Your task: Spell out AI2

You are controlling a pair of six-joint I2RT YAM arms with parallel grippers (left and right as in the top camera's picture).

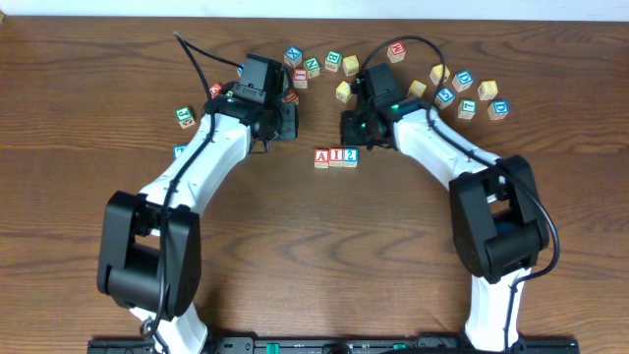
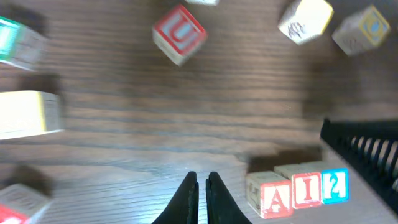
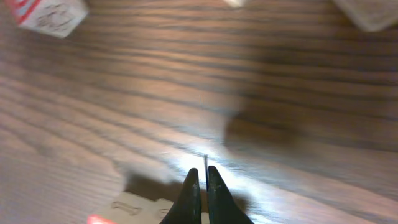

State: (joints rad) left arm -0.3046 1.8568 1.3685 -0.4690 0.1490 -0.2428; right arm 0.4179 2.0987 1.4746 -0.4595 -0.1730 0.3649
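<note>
Three letter blocks stand touching in a row at the table's middle: a red A block point(image 1: 321, 157), a red I block point(image 1: 336, 156) and a blue 2 block point(image 1: 351, 156). The left wrist view shows the A block point(image 2: 276, 198), the I block point(image 2: 306, 189) and the 2 block point(image 2: 336, 185) to the right of my fingers. My left gripper point(image 1: 289, 122) point(image 2: 201, 180) is shut and empty, up and left of the row. My right gripper point(image 1: 348, 128) point(image 3: 201, 172) is shut and empty, just above the row; a tan block top point(image 3: 140, 210) shows below its fingers.
Several loose letter blocks lie along the far side, among them a red U block point(image 2: 179, 34), a yellow block point(image 1: 343, 92) and a cluster at the far right point(image 1: 467, 93). A green block point(image 1: 184, 117) sits at the left. The right arm's black body point(image 2: 367, 149) shows beside the row.
</note>
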